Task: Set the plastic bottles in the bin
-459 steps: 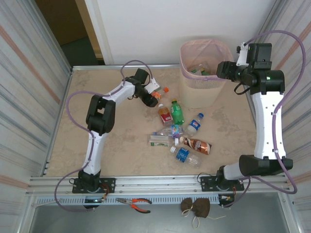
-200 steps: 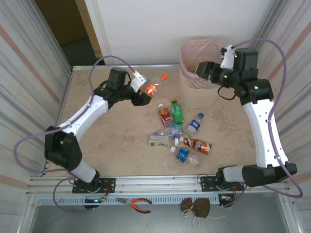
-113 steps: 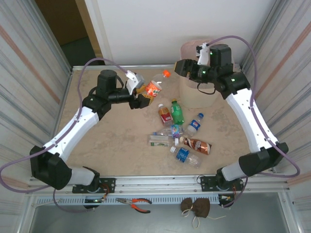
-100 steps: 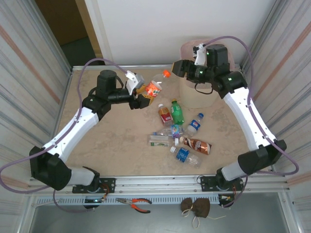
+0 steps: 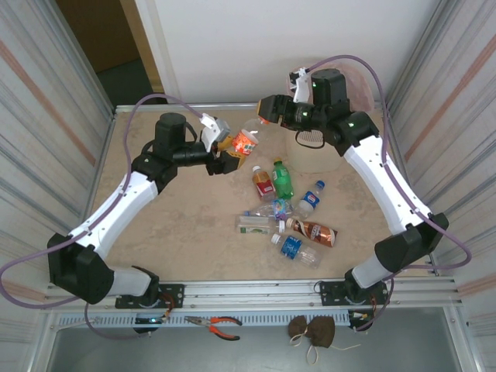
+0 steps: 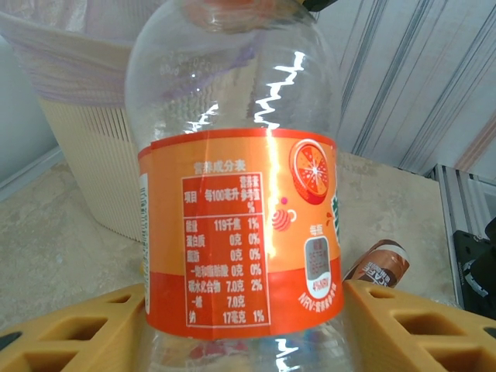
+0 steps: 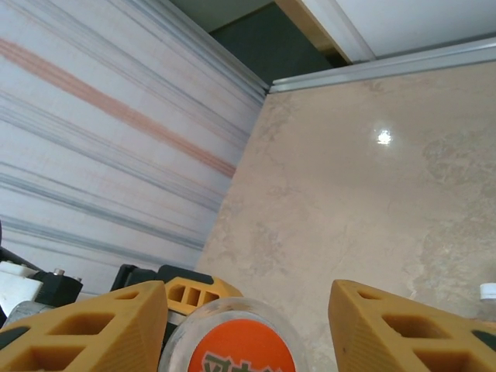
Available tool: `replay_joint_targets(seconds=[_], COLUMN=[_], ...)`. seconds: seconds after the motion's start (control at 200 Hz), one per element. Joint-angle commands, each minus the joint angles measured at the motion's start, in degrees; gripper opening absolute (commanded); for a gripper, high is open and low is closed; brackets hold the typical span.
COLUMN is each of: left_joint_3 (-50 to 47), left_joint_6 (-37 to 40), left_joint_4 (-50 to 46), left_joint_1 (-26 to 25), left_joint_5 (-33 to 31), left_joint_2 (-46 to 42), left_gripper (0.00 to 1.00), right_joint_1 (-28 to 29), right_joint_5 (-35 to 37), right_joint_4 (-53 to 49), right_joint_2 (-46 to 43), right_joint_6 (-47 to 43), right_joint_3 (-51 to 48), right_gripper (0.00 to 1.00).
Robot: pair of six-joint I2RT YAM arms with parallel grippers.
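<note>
From above, the left gripper (image 5: 229, 149) holds the orange-label bottle (image 5: 245, 142) aloft, left of the bin (image 5: 314, 157), with the right gripper (image 5: 262, 108) at its cap: a handover, I judge. In the left wrist view, yellow fingers (image 6: 411, 325) clamp the bottle's lower label. In the right wrist view, spread fingers (image 7: 101, 325) flank the orange cap (image 7: 242, 353); next they should close before the left lets go.

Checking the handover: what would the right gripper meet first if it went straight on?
Most likely the orange cap of the bottle held in the left gripper; it sits right ahead of the right gripper, though depth is unclear.

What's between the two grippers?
An orange-labelled bottle, held by the left gripper, its cap between the right gripper's fingers, in the top view.
</note>
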Motion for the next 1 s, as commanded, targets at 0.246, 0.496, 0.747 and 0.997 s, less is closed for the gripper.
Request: replay_joint_targets(seconds=[0.246, 0.496, 0.747, 0.997], left_joint_3=[0.3, 0.6, 1.0, 1.4], left_joint_6=[-1.9, -2.7, -3.5, -4.9], left_joint_4=[2.9, 3.7, 3.9, 4.7], left_joint_1=[-0.2, -0.2, -0.3, -0.3], left_joint_5=[1.0, 0.7, 0.8, 1.0], left_joint_2=[-0.7, -0.4, 0.2, 0.2], left_gripper=[0.51, 0.51, 0.51, 0.60], right_joint_1=[0.7, 0.9, 1.1, 0.9], right_joint_5=[0.0, -0.3, -0.6, 0.6], right_joint_4=[1.5, 1.6, 1.3, 0.6], right_joint_2=[0.9, 1.5, 2.0, 1.5], right_joint_6=[1.7, 2.1, 2.0, 1.5], right_joint_3=[2.3, 2.6, 3.6, 4.6], right_gripper=[0.41, 0.40, 0.34, 0.25])
